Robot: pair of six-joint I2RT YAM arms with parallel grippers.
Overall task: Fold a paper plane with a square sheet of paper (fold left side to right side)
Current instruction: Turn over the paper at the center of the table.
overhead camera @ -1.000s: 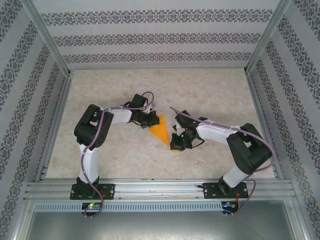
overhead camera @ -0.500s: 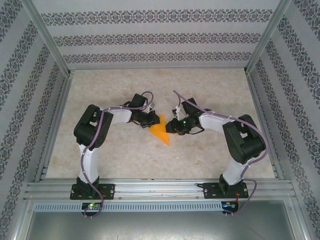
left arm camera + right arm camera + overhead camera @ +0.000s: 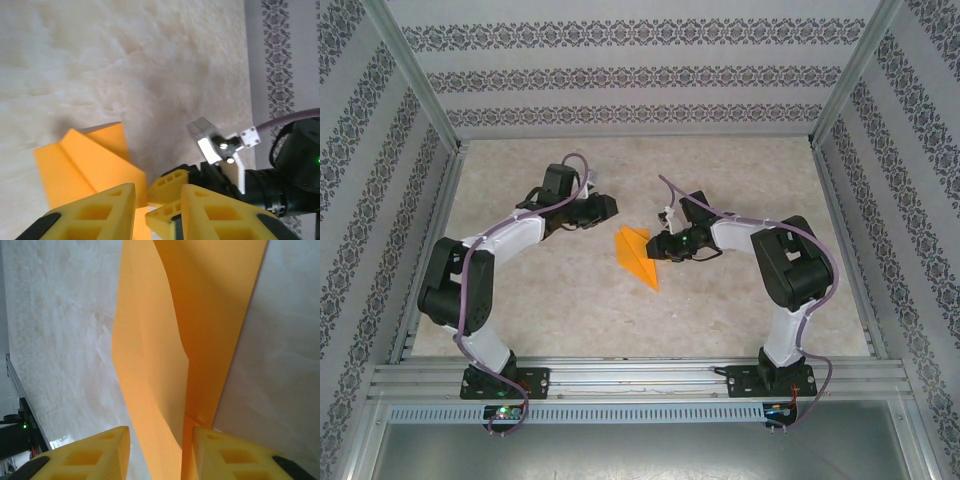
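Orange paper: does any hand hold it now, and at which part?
Nothing is held. The right hand stands open around the paper at its right edge; the left hand is open, apart.

The left arm (image 3: 510, 232) and right arm (image 3: 735, 236) are alike: white shells between bulky black joints, a purple cable (image 3: 576, 163) looping along each, black base plates (image 3: 506, 380) at the near end. The left gripper (image 3: 157, 196) and right gripper (image 3: 160, 436) have yellow fingers (image 3: 100, 212) with moulded hollow cells

Counted on one table (image 3: 550, 300): one orange paper (image 3: 636, 258); two arms, left arm (image 3: 498, 238) and right arm (image 3: 790, 268); two grippers, left gripper (image 3: 612, 208) and right gripper (image 3: 652, 250); three patterned walls (image 3: 620, 75).
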